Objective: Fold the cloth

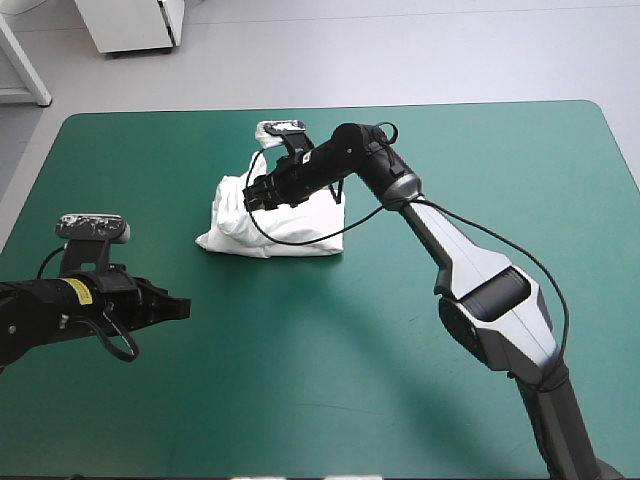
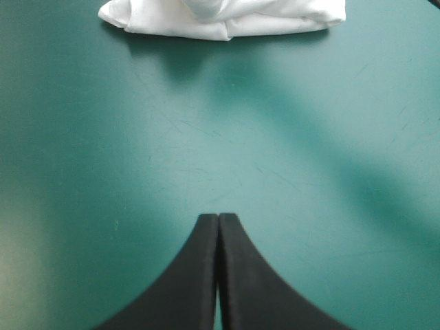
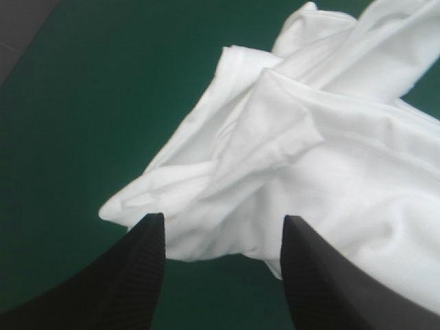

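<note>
Left claw (image 1: 180,308) clenched on nothing: in its wrist view (image 2: 218,220) both black fingers (image 2: 192,289) meet in one pointed arch, with only bare teal-green table (image 2: 206,137) around and ahead of the tips. It sits high over the table (image 1: 400,350), near the left edge on the robot's side. It doesn't touch the surface. Left arm (image 1: 50,305) comes in from the left, roughly level, claw aimed toward the table's middle.

Shirt (image 2: 227,17) lies well ahead of the left claw, well apart from it.

Right claw (image 1: 250,195) released, fingers (image 3: 130,275) standing wide apart. In its wrist view (image 3: 223,220) a rumpled edge of the shirt (image 3: 330,151) runs across the gap between the fingers, with dark table (image 3: 82,103) beside it. Nothing pinched; can't tell if the tips touch the fabric.

Shirt (image 1: 285,225) is a white, loosely folded bundle with creases, resting on the table around its middle, a bit toward the far edge and left of centre.

Right arm (image 1: 480,270) rises from the near right, bends at the elbow, then stretches across the bundle's far side. The wrist angles down, so the claw hangs over the bundle's left part.
</note>
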Robot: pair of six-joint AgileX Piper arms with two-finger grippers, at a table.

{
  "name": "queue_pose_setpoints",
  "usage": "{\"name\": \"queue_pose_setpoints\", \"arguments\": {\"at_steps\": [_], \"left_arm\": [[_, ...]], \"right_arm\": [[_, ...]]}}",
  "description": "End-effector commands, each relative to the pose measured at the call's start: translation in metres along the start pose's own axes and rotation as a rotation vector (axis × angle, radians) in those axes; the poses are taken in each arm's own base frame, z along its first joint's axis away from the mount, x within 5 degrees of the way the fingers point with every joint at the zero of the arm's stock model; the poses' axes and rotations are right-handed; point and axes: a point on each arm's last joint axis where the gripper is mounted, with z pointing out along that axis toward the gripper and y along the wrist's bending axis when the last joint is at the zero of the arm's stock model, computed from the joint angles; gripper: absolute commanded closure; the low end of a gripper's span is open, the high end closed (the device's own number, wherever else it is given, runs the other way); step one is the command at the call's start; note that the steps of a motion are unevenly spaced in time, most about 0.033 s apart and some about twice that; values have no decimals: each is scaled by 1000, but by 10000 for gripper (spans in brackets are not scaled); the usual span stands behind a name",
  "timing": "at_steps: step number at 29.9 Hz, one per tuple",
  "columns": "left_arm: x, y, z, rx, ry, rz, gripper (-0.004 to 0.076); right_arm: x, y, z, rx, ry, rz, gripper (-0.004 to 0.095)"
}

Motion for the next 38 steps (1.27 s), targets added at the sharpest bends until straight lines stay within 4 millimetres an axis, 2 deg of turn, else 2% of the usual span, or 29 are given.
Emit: {"name": "queue_pose_setpoints", "arguments": {"at_steps": [1,4,12,18,22,27,31,38], "left_arm": [[1,-2,-8,18,2,-12,746],[1,-2,-8,18,2,-12,746],[1,-3,-8,29,4,-15,746],[1,-5,-8,43,7,-19,746],[1,-5,-8,43,7,-19,746],[1,-5,-8,43,7,-19,746],[1,-4,-8,42,3,-15,746],[0,-2,-8,11,-8,-6,746]], "right_arm": [[-18,23,-50,68,-72,-62,412],[-12,14,-60,171,31,-69,412],[-21,-17,-94,244,-28,33,412],[-23,-37,-106,286,-45,75,412],[-16,-50,-98,322,-1,100,412],[11,-76,-72,315,133,191,412],[28,-85,-54,284,201,210,412],[28,-87,-40,205,155,246,412]]}}
